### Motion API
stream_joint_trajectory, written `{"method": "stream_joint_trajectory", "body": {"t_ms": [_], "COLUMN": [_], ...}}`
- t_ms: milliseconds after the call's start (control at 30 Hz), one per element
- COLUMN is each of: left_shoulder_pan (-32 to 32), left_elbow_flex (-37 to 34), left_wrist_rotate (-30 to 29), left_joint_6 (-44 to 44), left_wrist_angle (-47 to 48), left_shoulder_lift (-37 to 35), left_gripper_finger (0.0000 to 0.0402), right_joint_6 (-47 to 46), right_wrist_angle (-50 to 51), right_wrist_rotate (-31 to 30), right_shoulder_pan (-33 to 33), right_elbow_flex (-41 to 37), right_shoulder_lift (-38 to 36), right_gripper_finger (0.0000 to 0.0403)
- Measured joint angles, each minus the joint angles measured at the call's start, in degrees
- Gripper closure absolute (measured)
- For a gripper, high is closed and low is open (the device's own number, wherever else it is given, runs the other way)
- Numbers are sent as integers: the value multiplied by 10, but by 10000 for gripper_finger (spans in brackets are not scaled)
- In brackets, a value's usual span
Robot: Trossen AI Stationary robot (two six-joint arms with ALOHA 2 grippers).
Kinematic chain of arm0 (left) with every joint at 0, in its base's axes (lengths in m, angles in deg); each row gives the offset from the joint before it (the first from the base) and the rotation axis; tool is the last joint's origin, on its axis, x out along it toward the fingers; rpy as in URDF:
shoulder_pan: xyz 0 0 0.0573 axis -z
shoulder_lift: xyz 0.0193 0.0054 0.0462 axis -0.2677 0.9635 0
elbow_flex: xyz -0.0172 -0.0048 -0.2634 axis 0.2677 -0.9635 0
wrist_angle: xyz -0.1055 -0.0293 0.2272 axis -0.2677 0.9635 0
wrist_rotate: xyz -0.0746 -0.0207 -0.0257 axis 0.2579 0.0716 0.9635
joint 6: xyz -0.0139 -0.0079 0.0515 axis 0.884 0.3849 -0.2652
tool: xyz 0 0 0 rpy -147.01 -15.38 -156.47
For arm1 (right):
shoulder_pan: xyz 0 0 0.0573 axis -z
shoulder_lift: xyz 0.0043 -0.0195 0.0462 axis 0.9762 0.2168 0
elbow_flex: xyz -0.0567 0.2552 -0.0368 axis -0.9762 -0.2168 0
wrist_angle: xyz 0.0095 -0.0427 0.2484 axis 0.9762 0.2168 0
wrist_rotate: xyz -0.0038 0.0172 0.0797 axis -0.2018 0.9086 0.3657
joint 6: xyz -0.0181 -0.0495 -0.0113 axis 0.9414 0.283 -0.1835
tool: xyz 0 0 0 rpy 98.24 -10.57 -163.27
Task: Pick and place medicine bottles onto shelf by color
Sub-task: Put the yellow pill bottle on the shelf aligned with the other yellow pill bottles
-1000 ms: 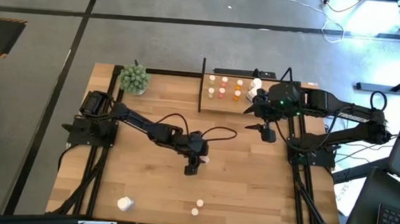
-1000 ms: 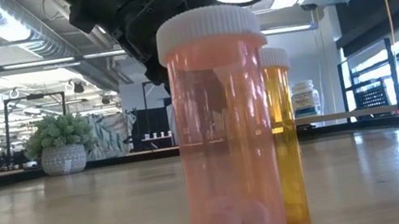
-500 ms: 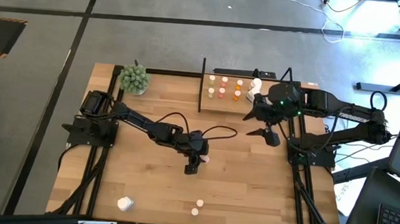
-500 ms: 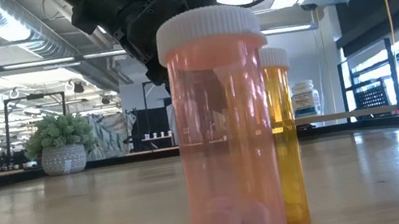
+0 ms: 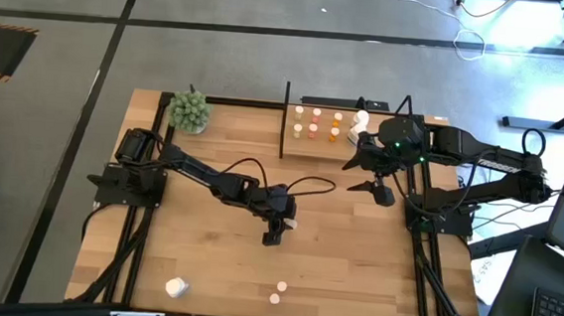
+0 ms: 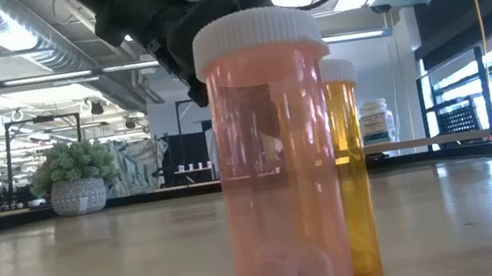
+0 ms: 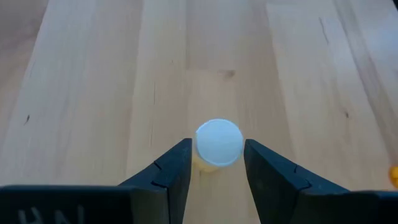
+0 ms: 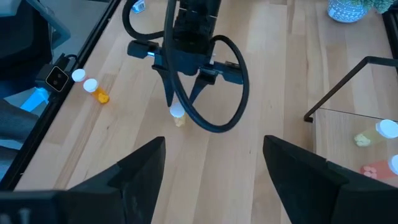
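Now, scene: we see a wooden surface [image 5: 205, 262] with the shelf [image 5: 321, 124] at its far edge, several small bottles already standing on it.

Left pincer: our left pincer [image 7: 215, 163] hangs above the middle of the surface, pointed down, its fingers [image 7: 171, 167] spread on either side of a small yellow bottle [image 7: 218, 143] with a white cap. The bottle stands upright, so its long axis runs straight up toward the wrist, and it sits squarely in the gap. We cannot tell whether the fingers touch its sides.

Same bottle from the right arm: in the right wrist view the yellow bottle [image 8: 178, 115] shows between the tips of the left pincer [image 8: 181, 99], resting on the surface.

Right pincer: our right pincer [image 5: 377, 190] waits just beside the shelf's near right corner, spread wide and holding nothing.

Nearer arm: the left, clearly; the right arm is well apart from this bottle.

Other bottles: two small ones [image 5: 278, 292] stand near the front edge, a pink bottle [image 6: 277, 153] closest to the low camera, and a larger white one [image 5: 176, 287] lies toward the front left.

Our judgement: closing the fingers should be all this grasp needs, since the bottle is already centred; the carry then runs toward the shelf, away to the far right.
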Motion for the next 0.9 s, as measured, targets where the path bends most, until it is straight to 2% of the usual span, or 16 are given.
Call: {"method": "stream_joint_trajectory", "body": {"t_ms": [900], "left_shoulder_pan": [-4], "left_elbow_flex": [-2], "left_wrist_rotate": [24], "left_joint_6": [1], "left_wrist_angle": [-26], "left_shoulder_lift": [19], "left_gripper_finger": [260], "right_joint_6": [0], "right_wrist_angle": [-2], "right_wrist_rotate": [-1], "right_shoulder_pan": [0], "right_elbow_flex": [0], "right_shoulder_lift": [0], "right_gripper_finger": [130]}}
